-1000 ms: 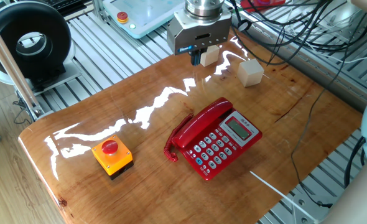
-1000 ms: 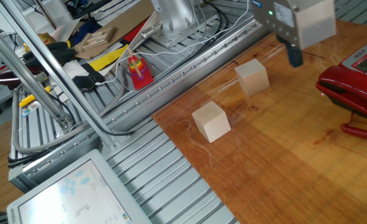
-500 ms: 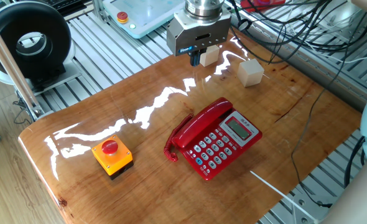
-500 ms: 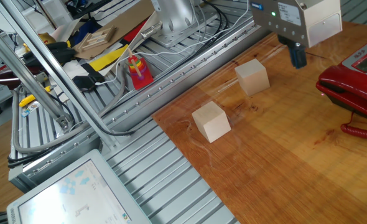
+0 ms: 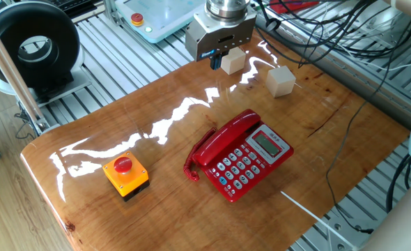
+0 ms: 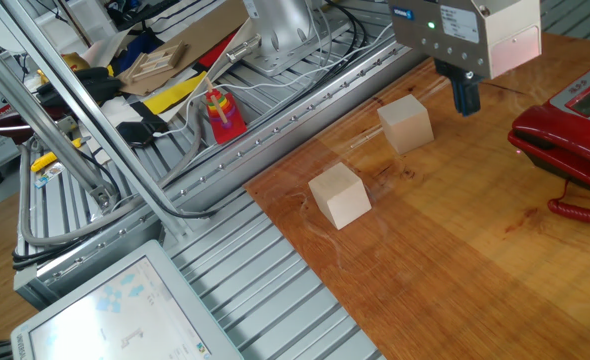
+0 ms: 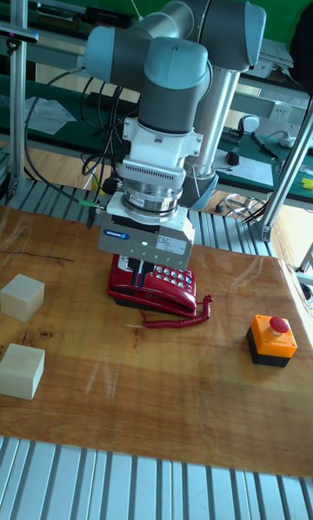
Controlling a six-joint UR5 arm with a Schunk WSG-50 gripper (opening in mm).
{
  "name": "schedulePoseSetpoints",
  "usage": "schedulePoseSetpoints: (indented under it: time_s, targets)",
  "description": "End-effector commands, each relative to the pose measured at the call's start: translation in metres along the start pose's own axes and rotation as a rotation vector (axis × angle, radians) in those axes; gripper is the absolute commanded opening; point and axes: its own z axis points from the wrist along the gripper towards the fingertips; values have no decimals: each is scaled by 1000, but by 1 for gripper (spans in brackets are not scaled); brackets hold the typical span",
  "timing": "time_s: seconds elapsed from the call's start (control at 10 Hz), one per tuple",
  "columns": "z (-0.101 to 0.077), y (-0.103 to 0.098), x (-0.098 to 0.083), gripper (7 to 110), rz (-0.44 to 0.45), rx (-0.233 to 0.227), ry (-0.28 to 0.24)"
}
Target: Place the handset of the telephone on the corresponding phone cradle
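Note:
The red telephone (image 5: 251,159) sits on the wooden table, keypad and display facing up. Its handset (image 5: 226,136) lies along the phone's left edge, seated over the phone cradle, which it hides. The coiled cord (image 5: 190,169) trails off the near-left end. My gripper (image 5: 215,64) hangs high over the table, between the phone and the far edge, shut with nothing in it. From the other side, the gripper (image 6: 465,98) is left of the handset (image 6: 555,145). In the tall view the gripper (image 7: 136,275) partly covers the telephone (image 7: 169,292).
Two pale wooden blocks (image 5: 233,59) (image 5: 281,80) stand at the far edge near the gripper. An orange box with a red button (image 5: 125,174) sits near the left. Cables and a slatted metal frame (image 6: 275,290) surround the table (image 5: 157,209).
The gripper has drifted a little farther from the phone, toward the table's far edge. The handset and phone have not moved.

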Motion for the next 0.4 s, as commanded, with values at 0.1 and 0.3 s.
schedulePoseSetpoints:
  time_s: [0.1,0.3]
  targets:
    - [-1,3,2,7,-15,-13,7]
    - [-1,5,2,7,-22,-25,10]
